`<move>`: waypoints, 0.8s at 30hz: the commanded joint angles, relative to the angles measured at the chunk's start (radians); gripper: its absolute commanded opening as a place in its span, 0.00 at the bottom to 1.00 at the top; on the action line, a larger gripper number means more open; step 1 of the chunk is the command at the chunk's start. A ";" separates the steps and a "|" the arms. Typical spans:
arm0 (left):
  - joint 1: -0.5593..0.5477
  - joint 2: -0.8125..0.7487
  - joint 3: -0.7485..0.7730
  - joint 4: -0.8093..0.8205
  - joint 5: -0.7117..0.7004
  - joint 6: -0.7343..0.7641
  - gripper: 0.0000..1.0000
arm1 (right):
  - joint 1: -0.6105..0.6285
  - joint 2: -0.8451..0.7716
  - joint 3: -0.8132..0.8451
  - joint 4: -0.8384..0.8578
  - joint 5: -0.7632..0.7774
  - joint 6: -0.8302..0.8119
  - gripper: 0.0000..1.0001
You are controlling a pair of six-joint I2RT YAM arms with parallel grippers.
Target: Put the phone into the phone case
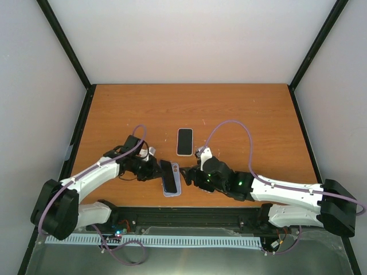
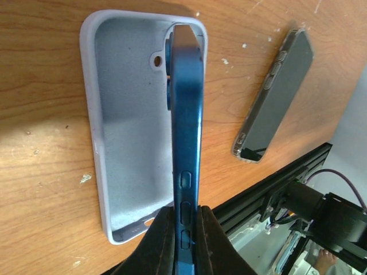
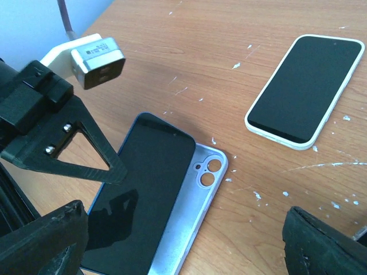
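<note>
My left gripper (image 1: 156, 170) is shut on the blue phone (image 1: 168, 173). In the left wrist view its fingers (image 2: 163, 240) pinch the phone (image 2: 186, 114) edge-on near the side buttons. The phone stands tilted on its long edge inside the open lavender case (image 2: 123, 114), over the case's left side. In the right wrist view the black screen (image 3: 146, 183) leans over the case (image 3: 192, 212), whose two camera holes show. My right gripper (image 1: 189, 176) is wide open and empty just right of the case, its jaws at the bottom corners of its own view.
A second phone in a clear white case (image 1: 184, 141) lies flat behind the lavender case; it also shows in the right wrist view (image 2: 275, 94) (image 3: 304, 86). The black rail (image 1: 189, 215) runs along the table's near edge.
</note>
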 commanded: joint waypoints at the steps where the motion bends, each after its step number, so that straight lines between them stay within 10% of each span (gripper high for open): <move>1: -0.006 0.047 0.036 0.021 0.018 0.062 0.00 | -0.008 0.011 0.017 0.030 -0.015 0.026 0.90; 12: -0.008 0.151 0.039 0.088 0.047 0.109 0.00 | -0.008 0.105 -0.005 0.102 -0.099 0.083 0.83; 24: -0.008 0.213 0.051 0.100 0.037 0.118 0.09 | -0.012 0.333 0.018 0.139 -0.192 0.233 0.43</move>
